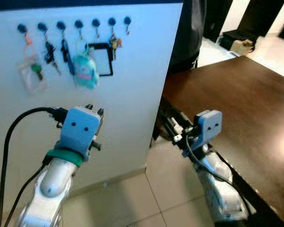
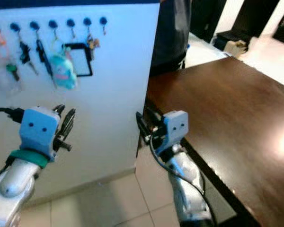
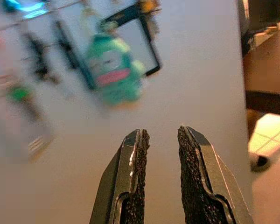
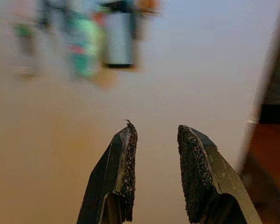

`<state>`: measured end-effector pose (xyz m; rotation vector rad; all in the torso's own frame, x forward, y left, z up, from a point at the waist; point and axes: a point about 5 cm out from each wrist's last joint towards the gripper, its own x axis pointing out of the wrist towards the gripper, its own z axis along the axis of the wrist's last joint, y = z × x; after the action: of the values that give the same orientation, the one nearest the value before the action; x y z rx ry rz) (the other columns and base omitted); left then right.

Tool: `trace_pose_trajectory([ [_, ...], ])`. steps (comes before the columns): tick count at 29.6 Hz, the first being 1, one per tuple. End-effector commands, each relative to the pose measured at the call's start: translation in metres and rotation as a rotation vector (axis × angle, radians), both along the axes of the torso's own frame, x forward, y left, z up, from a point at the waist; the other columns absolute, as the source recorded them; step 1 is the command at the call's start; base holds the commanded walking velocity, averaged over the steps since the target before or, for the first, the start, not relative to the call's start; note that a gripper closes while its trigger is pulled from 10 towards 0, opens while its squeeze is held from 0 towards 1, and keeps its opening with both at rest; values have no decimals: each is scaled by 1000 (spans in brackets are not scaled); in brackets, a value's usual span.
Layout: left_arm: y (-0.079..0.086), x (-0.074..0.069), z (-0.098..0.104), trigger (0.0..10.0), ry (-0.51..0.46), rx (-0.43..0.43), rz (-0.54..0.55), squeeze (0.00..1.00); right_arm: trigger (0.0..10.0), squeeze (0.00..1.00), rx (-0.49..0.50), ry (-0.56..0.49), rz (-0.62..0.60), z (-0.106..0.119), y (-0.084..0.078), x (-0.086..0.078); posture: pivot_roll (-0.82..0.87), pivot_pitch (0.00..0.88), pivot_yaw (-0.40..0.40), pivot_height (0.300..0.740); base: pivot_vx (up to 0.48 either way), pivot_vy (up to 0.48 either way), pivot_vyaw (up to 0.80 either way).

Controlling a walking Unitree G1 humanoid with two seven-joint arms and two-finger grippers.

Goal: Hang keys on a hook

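Hooks: seven dark round hooks (image 1: 60,25) in one row near the top of a white panel (image 1: 132,94).
Hanging items: most hooks bear things; the last looks bare.
Keys: an orange-strapped set with a green key (image 1: 35,70), two dark bunches (image 1: 49,53), and a small bunch (image 1: 115,43) on the sixth hook, all hanging on the panel.
Other hangers: one teal plush charm (image 1: 86,71) and one black-framed card holder (image 1: 102,59) beside it.
Left gripper (image 3: 161,140): raised before the panel, below the hanging items; fingers (image 3: 139,149) parted by a narrow gap, nothing between them, touching nothing.
Right gripper (image 4: 154,137): at the panel's edge beside a dark brown table (image 1: 246,109); fingers (image 4: 129,154) slightly apart, holding nothing.
Floor: pale tiles (image 1: 165,189) below.
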<state>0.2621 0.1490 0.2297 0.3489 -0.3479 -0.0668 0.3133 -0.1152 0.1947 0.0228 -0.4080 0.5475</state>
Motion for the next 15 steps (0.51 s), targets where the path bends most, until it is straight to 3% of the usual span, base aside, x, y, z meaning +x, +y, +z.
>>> trace_pose_trajectory([
  [1,0,0,-4,10000,11,9,5,0,10000,0,-8,5,8,-2,-1,-2,62,42,62,740,-379,0,0],
  [15,3,3,-6,10000,7,16,15,0,10000,0,-29,5,1,-4,0,-2,63,52,67,740,-378,0,0],
])
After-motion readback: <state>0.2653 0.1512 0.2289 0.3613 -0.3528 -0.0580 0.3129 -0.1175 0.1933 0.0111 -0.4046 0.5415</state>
